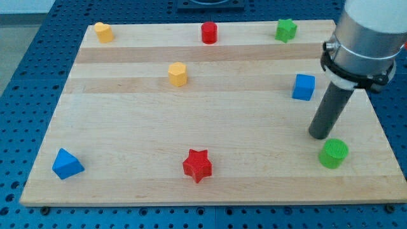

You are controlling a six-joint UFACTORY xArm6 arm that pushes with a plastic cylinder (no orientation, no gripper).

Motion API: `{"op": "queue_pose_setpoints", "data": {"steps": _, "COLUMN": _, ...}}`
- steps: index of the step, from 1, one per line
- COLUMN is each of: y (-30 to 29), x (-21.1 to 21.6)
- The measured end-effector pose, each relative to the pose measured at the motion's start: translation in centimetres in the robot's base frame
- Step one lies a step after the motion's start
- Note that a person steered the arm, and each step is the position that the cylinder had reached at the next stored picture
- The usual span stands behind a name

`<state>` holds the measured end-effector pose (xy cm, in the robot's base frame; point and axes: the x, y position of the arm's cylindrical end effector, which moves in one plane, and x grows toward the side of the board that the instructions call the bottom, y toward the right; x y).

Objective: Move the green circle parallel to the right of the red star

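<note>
While the green circle sits low at the view's right, the job looks close to done but not settled.
Green circle: the green circle (333, 153) lies near the board's lower right corner, well apart from the red star (197, 165), on the star's right side.
Red star: it lies near the bottom edge, about midway across the wooden board (191, 108).
Alignment: the circle's centre is a little higher in the view than the star's, so the two are roughly level; I judge them nearly parallel, with a small offset left.
My tip: my tip (320, 135) rests on the board just beside the green circle, at its upper left, very close to it; I cannot tell if they touch.
Jaws: the arm has none, only the straight dark rod, so nothing is grasped or released.
Done so far: the circle is already on the correct side of the star, with no block between them.
Left to do: as I judge it, a short nudge toward the view's bottom would bring the circle level with the star.
Risk: the circle is near the right and bottom edges, so a long push could send it off.
Bystanders: the blue cube (304, 86), green star (286, 29), red cylinder (209, 32), two yellow blocks (178, 74) (103, 32) and the blue triangle (66, 164) lie apart from this work.
</note>
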<state>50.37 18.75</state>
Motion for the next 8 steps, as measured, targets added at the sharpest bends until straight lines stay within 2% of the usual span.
{"op": "queue_pose_setpoints", "data": {"steps": 1, "y": 1.7, "x": 0.0}}
{"op": "queue_pose_setpoints", "data": {"steps": 4, "y": 2.0, "x": 5.3}}
{"op": "queue_pose_setpoints", "data": {"steps": 7, "y": 1.8, "x": 4.0}}
{"op": "queue_pose_setpoints", "data": {"steps": 8, "y": -1.9, "x": 0.8}}
